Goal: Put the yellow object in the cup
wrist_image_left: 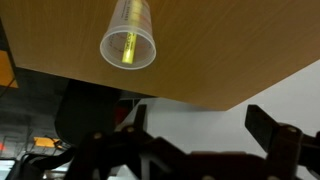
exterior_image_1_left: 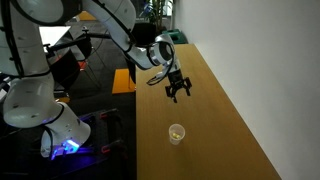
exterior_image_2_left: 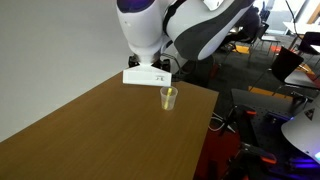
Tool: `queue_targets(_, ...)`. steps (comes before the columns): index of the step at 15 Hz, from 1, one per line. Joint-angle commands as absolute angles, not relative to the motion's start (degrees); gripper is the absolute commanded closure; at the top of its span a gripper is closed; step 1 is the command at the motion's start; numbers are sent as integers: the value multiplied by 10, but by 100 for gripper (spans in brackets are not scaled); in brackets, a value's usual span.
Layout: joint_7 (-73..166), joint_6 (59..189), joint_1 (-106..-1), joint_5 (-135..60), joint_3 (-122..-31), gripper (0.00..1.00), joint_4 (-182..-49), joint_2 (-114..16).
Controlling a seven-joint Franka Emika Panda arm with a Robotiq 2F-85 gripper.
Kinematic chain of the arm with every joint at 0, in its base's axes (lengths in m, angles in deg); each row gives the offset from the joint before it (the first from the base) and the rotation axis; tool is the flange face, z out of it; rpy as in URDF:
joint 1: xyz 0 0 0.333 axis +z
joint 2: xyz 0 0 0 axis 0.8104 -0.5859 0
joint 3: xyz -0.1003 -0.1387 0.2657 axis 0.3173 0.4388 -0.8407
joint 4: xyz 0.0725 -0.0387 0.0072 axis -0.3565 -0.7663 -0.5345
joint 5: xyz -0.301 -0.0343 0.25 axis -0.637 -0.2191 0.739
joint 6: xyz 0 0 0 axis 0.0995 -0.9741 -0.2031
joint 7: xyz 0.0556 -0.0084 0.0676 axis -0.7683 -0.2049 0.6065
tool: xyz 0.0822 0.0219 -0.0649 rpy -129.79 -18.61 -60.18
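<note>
We see the yellow stick (wrist_image_left: 129, 48) inside the translucent cup (wrist_image_left: 143, 22) on the wooden surface (wrist_image_left: 230, 50). Our hand (exterior_image_1_left: 178, 95) hangs above, spread and empty. We judge the task done.

yellow object (wrist_image_left: 129, 47) lies inside upright cup (wrist_image_left: 128, 36).

In the wrist view my hand (wrist_image_left: 195, 115) is a dark blur low in the frame, its lower part cut off by the bottom edge. In an exterior view the cup (exterior_image_1_left: 177, 133) is too small for me to read its contents. In an exterior view the arm (exterior_image_2_left: 150, 30) blocks my hand, and the bench (exterior_image_2_left: 90, 130) runs off the lower left.
</note>
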State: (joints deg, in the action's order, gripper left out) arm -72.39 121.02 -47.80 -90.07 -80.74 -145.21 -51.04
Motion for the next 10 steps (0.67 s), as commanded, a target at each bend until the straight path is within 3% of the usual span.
queue_targets(1,-617,1292,-499,-875,-821,0,-1502,-452)
queue_targets(8,-317,1416,-520,-710,-836,0,-1548,-413)
queue_targets(10,-223,1432,-553,-648,-878,0,-1560,-410)
